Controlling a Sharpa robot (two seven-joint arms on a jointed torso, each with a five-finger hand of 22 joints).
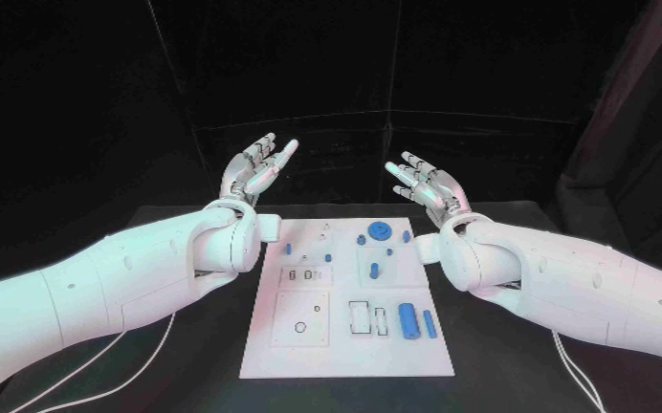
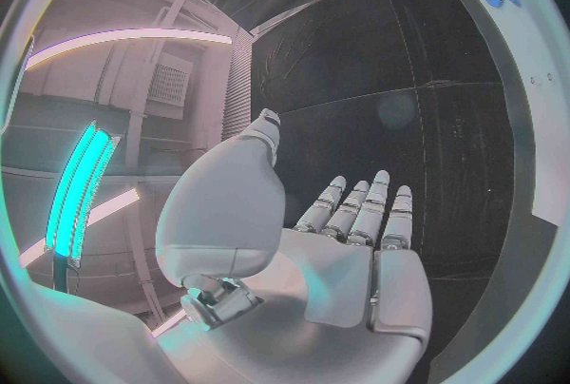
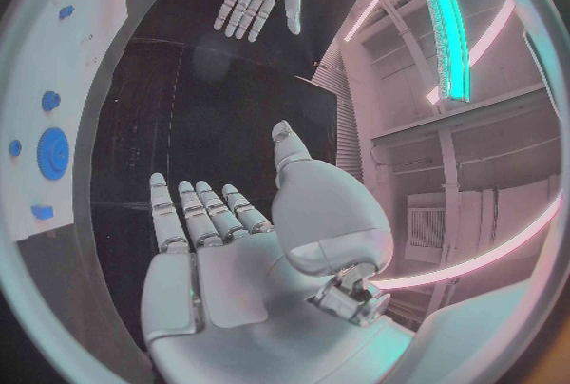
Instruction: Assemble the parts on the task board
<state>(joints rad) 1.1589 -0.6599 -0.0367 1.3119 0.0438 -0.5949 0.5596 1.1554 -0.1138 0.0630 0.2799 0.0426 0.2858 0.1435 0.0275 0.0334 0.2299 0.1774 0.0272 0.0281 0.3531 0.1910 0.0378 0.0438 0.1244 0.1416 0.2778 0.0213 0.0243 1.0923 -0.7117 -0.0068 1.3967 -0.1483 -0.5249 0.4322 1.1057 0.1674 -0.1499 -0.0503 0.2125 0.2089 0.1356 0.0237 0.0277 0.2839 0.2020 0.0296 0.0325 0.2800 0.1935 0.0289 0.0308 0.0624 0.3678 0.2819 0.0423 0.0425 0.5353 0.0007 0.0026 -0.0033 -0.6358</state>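
The white task board (image 1: pixel 345 351) lies in the middle of the black table. Blue parts sit on it: a round disc (image 1: pixel 378 230) near the far edge, small pegs (image 1: pixel 374 270) around the middle, and a thick cylinder (image 1: pixel 408 320) with a thinner rod (image 1: pixel 430 324) at the near right. My left hand (image 1: pixel 258 169) is raised beyond the board's far left corner, fingers straight and spread, holding nothing. My right hand (image 1: pixel 427 184) is raised beyond the far right corner, also spread and empty. The left wrist view shows my left hand (image 2: pixel 356 260) flat and open; the right wrist view shows my right hand (image 3: pixel 208 251) likewise.
A black backdrop rises behind the table. Bare black tabletop (image 1: pixel 511 356) lies on both sides of the board. Thin white cables (image 1: pixel 138 351) trail under both arms near the front edge. The disc (image 3: pixel 52 153) and board edge (image 2: pixel 541 99) appear in the wrist views.
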